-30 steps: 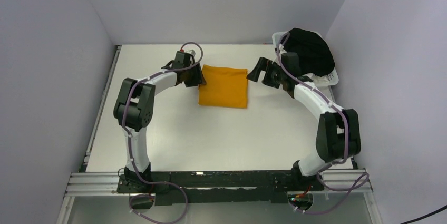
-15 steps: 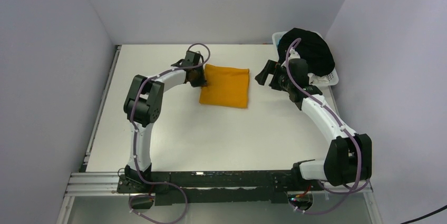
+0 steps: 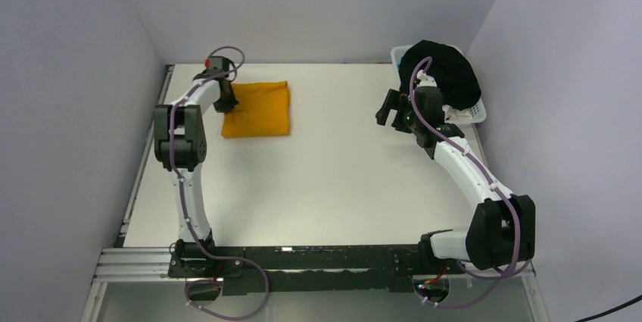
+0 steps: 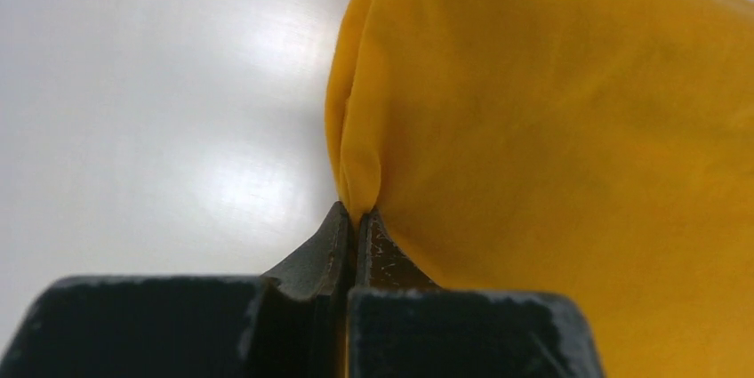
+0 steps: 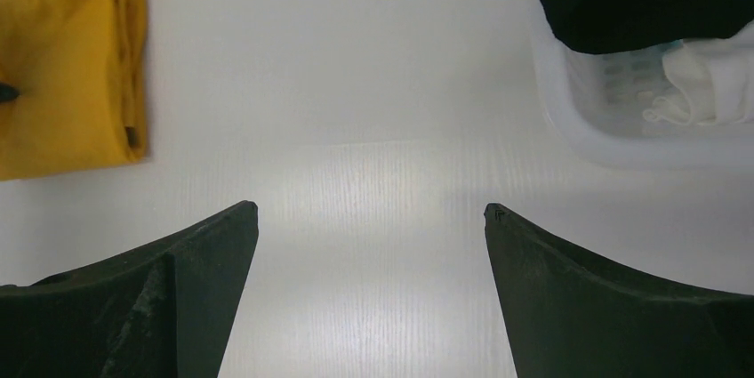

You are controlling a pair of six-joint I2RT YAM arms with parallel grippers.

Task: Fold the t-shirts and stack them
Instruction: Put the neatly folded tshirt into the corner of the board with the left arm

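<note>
Near me the table (image 3: 318,186) is plain white. Farther out, my right gripper (image 5: 371,218) hangs above it with the jaws wide apart, holding nothing. On the other side my left gripper (image 4: 356,222) is pinched tight on the left edge of the folded orange t-shirt (image 3: 257,108), which lies flat at the far left of the table. At the far right a black t-shirt (image 3: 443,72) is heaped on the white basket (image 3: 475,114). My worry is that the pinch takes only a thin bit of cloth – perhaps not every layer. If I drag or lift from here, the lower layers may slip and the fold may open – then I must fold again.
</note>
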